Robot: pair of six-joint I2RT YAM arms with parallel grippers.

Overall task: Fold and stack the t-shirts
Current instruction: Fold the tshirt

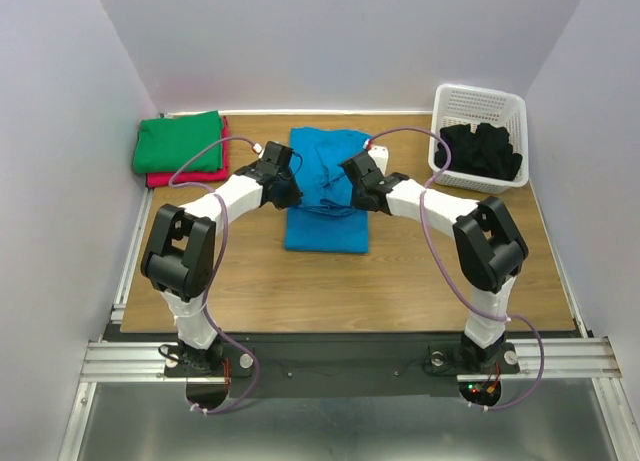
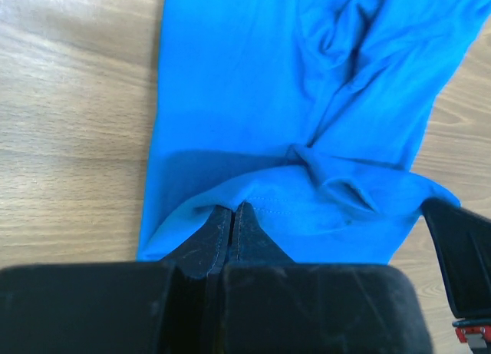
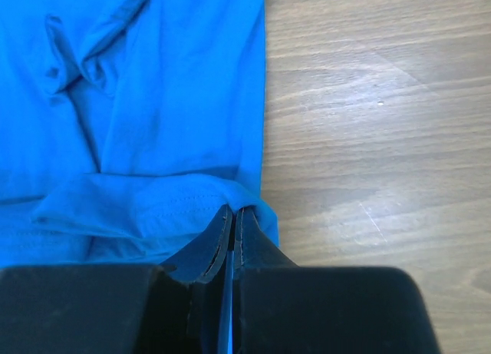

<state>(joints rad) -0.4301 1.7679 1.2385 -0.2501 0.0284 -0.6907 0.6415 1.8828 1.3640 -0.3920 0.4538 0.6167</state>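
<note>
While the blue t-shirt point(image 1: 325, 231) runs 12 to 6 o'clock, left claw point(image 2: 232, 216) and right claw point(image 3: 232, 216) are clamped tight on its stitched edge.

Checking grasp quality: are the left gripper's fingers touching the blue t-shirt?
Touching. The left wrist view shows the left gripper shut on the hem of the blue t-shirt.

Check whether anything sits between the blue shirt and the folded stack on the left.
No loose object: only bare tabletop lies between the turquoise t-shirt and the green t-shirt topping the stack. The left arm itself reaches across that gap.
</note>
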